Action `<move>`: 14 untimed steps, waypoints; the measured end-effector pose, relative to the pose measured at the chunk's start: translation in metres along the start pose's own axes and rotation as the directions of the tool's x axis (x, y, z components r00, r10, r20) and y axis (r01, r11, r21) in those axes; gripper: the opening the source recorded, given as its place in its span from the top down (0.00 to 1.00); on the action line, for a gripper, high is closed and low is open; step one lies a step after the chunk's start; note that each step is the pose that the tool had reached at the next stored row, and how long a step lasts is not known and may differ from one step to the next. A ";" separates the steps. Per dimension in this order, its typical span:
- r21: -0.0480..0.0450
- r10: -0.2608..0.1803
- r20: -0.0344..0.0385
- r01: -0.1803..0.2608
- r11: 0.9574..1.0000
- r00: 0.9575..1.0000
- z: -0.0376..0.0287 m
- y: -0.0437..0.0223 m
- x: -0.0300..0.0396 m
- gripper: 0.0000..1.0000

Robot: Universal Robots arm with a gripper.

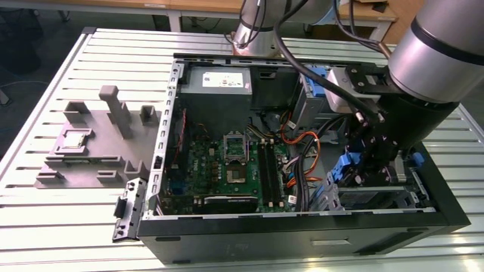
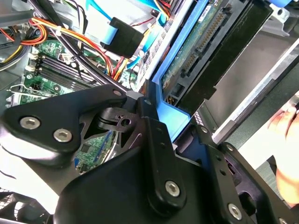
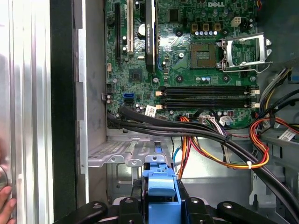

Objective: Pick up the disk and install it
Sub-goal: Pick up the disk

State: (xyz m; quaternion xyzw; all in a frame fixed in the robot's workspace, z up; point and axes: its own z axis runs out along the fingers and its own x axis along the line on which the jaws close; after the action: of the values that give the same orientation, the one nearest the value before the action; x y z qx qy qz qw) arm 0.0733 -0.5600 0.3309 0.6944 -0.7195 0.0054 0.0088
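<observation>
At the exterior view's right, inside the lower right corner of the open computer case [image 1: 287, 241]: gripper [image 1: 368, 165] on the silver arm [image 1: 442, 54], clamped on the disk [image 1: 344, 168], which stands on edge just above the drive bay [image 1: 374, 198]. Motherboard [image 1: 226, 170] at the middle of the case; grey power supply [image 1: 219, 82] at its upper part. Grey fixture [image 1: 98, 141] on the slatted table [image 1: 113, 51], at the exterior view's left, apart from the case.

Second wrist view: black fingers [image 2: 156, 140] pressed against the blue carrier of the disk [image 2: 201, 51], its green circuit board and connector edge showing. Orange and black cables [image 2: 60, 32] beyond. Person's hand [image 2: 285, 154] outside the case wall.

First wrist view: gripper [image 3: 161, 205] closed on the blue bracket end of the disk [image 3: 161, 184], near the perforated bay. Motherboard [image 3: 187, 70] with open processor socket [image 3: 245, 51]; black cable bundle [image 3: 187, 128] between board and disk. Fingertips [image 3: 4, 205] of a person rest on the table beside the case.
</observation>
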 end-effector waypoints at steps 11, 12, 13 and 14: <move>0.000 0.000 0.000 0.000 1.000 1.000 0.0029 0.0000 0.0000 0.63; 0.000 0.000 0.000 0.000 1.000 1.000 0.0029 0.0000 0.0000 0.63; 0.000 0.000 0.001 0.000 1.000 1.000 0.0032 0.0000 -0.0001 0.62; 0.000 0.000 0.000 0.000 1.000 1.000 0.0032 0.0000 -0.0001 0.62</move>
State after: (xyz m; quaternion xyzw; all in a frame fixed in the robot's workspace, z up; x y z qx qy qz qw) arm 0.0734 -0.5599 0.3277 0.6944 -0.7195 0.0053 0.0087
